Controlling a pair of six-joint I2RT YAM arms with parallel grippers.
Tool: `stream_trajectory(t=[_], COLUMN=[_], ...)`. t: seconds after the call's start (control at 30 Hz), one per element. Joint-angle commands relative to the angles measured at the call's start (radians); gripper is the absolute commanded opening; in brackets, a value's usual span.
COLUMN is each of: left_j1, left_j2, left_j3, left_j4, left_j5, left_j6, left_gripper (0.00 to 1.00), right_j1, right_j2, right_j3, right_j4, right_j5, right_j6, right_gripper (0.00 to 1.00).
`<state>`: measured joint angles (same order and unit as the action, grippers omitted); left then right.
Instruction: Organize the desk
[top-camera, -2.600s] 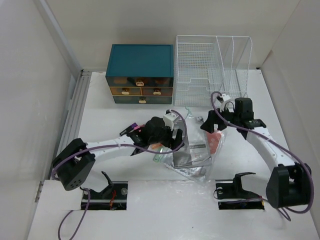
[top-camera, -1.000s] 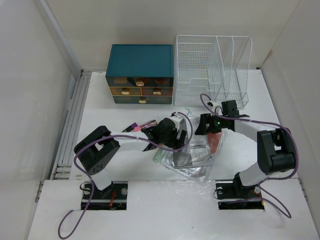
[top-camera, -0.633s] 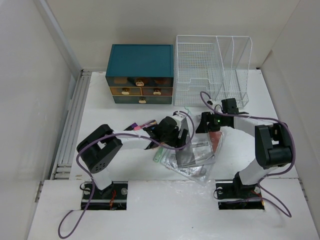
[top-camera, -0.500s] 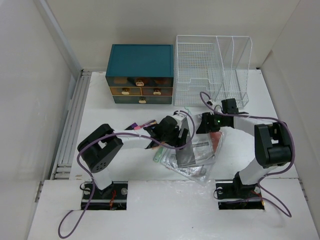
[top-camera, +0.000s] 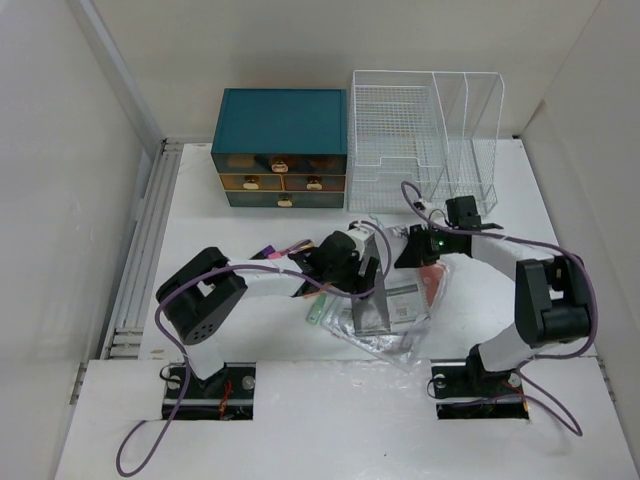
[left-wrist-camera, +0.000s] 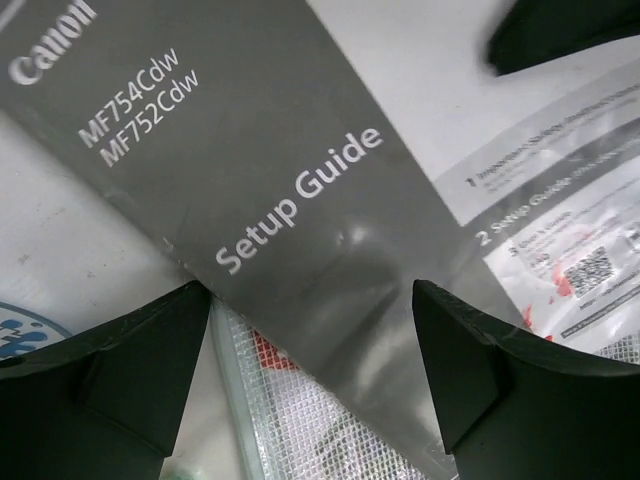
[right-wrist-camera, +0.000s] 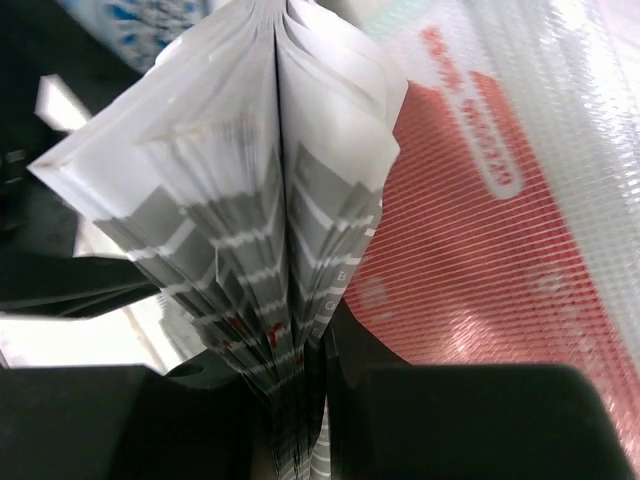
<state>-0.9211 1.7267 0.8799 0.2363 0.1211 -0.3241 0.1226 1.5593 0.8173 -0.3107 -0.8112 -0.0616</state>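
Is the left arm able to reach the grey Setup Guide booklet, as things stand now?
Probably yes. The left pincer is open, with its fingers on either side of the Setup Guide booklet, which is right below. Nothing seems to lie between the pincer and the cover.

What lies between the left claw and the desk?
The grey Setup Guide booklet over a mesh pouch, under the left claw; left wrist view shows it.

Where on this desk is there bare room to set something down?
Bare desk left, between the teal drawer chest and the left arm; also the near strip between the slots. Crowded middle: left pincer, right pincer, Setup Guide booklet, mesh pouch.
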Motion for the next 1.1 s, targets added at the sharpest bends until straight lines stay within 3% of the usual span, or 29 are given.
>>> stream_trajectory(t=[0.0,0.33,0.6,0.77,0.87,1.07], left_j1=[-0.01,-0.01,-0.01,0.066,0.131,0.183], left_j2=[-0.042,-0.289,-0.521,-0.66,-0.734,-0.759], left_j3=[0.039,0.094,0.145,0.082,-0.053,-0.088], left_j4=[0.02,-0.055,-0.104,-0.06,0.027,0.064], left_j5=[0.026,-0.018,-0.049,-0.055,-0.029,0.031], left_j6=[-0.012,0.031,0.042,0.062,0.062,0.053], left_gripper=[0.8,0.84,0.87,0.88,0.88,0.88], right_j1=[-0.008,-0.029,-0.029,-0.029,-0.029,-0.029], right_j2=[-0.14,-0.49,-0.628,-0.604,-0.538,-0.372], right_j3=[0.045,0.074,0.17,0.397,0.527,0.769], right_j4=[-0.048,-0.085,-0.074,-0.103,-0.056,0.031], right_j5=[-0.115,-0.002,0.06,0.078,0.115,0.23], right_j6=[-0.056,-0.116,-0.138,-0.138,-0.089,0.008], right_gripper=[0.0,0.0,0.0,0.0,0.0,0.0])
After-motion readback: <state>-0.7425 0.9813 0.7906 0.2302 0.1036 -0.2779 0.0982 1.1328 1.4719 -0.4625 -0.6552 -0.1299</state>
